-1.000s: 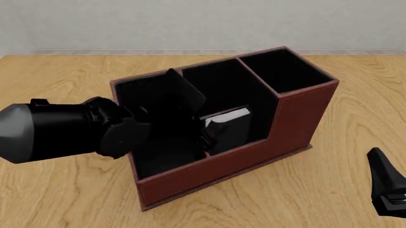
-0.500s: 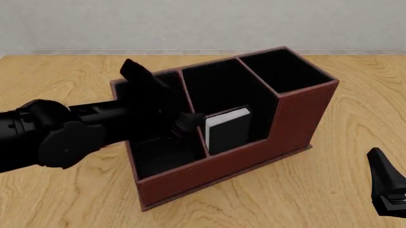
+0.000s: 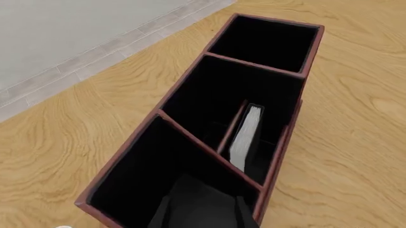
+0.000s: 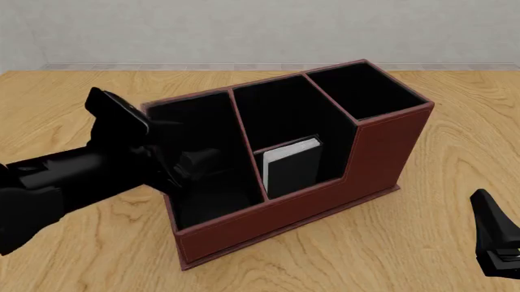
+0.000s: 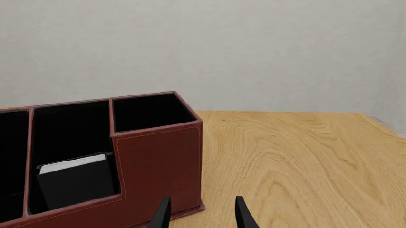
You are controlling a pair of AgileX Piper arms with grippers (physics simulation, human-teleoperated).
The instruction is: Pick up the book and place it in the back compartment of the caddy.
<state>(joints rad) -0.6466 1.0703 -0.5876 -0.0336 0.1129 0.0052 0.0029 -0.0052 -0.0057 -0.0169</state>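
Hovering over the left end of the caddy point(image 4: 325, 152), the left gripper point(image 4: 199, 164) sits above the long undivided slot; its fingers point(image 3: 244, 216) stand spread in the left wrist view and pinch nothing. To its right, past a divider, the book point(image 4: 293, 164) stands upright on edge in the near half of the split middle section, behind the caddy's lowest maroon wall. Its black cover faces the near side and its white page edges face up. The far half of that section, beyond a low inner partition, is too dark to read. A tall square slot takes the caddy's right end. The right gripper point(image 5: 199, 213) hangs near the bench point(image 4: 439, 243) at the near right, well apart from the caddy, jaws spread and empty.
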